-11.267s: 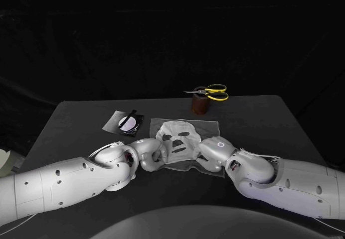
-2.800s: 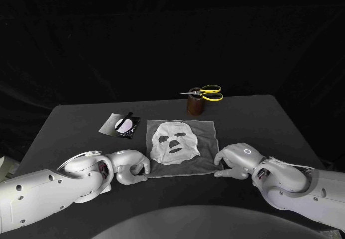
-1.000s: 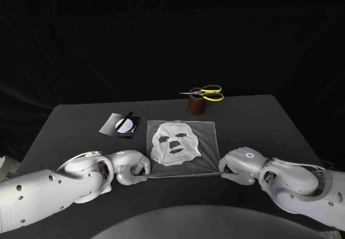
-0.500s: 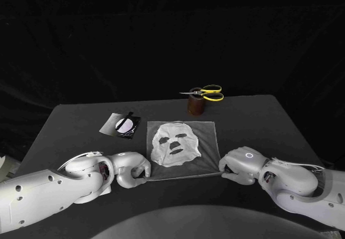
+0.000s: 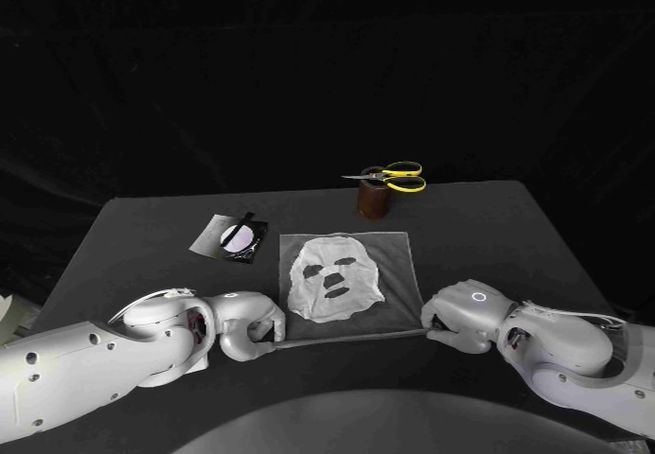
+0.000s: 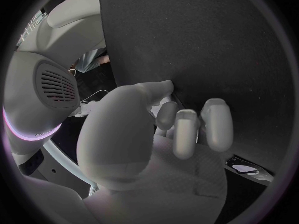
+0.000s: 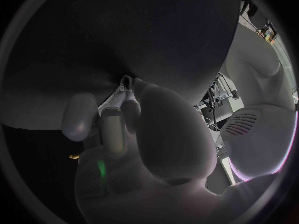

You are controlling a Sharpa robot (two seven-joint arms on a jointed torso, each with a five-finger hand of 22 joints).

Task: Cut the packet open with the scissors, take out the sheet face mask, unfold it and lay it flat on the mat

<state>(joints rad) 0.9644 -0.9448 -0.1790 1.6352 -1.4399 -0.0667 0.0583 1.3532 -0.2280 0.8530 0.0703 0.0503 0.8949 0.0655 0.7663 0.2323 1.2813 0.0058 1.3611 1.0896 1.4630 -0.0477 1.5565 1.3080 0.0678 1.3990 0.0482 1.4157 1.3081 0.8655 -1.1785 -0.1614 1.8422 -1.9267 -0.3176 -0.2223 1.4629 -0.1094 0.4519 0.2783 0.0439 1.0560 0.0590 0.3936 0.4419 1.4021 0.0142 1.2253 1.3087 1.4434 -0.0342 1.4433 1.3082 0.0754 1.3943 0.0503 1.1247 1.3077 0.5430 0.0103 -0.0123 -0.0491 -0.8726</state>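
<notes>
Compared with the frame half a second earlier, the near edge of the mat point(image 5: 396, 251) has been drawn slightly toward the table's point(image 5: 519, 236) near edge and now runs as a taut, raised line between the two hands. The sheet face mask point(image 5: 334, 279) has ridden along on it.

**Hands.** The left hand point(image 5: 246, 322) pinches the mat's near-left corner and the right hand point(image 5: 462, 312) pinches its near-right corner. Both wrist views show the fingers point(image 7: 112, 122) closed against the thumb on the cloth edge.

**Task objects.** The mask lies unfolded, openings showing, in the middle of the mat, which sits at the table's centre. The packet point(image 5: 232, 235) rests just beside the mat's far-left corner. The scissors point(image 5: 393, 176) sit on top of a brown holder point(image 5: 373, 201) near the table's far edge, well apart from both hands.

**Progress.** Judging by this layout, cutting, removal and unfolding are done, and the mask already lies on the mat. What appears to remain is a final adjustment: lowering the lifted near edge so the mat lies flat, then releasing both corners without disturbing the mask. Whether small wrinkles remain in the mask cannot be told.
</notes>
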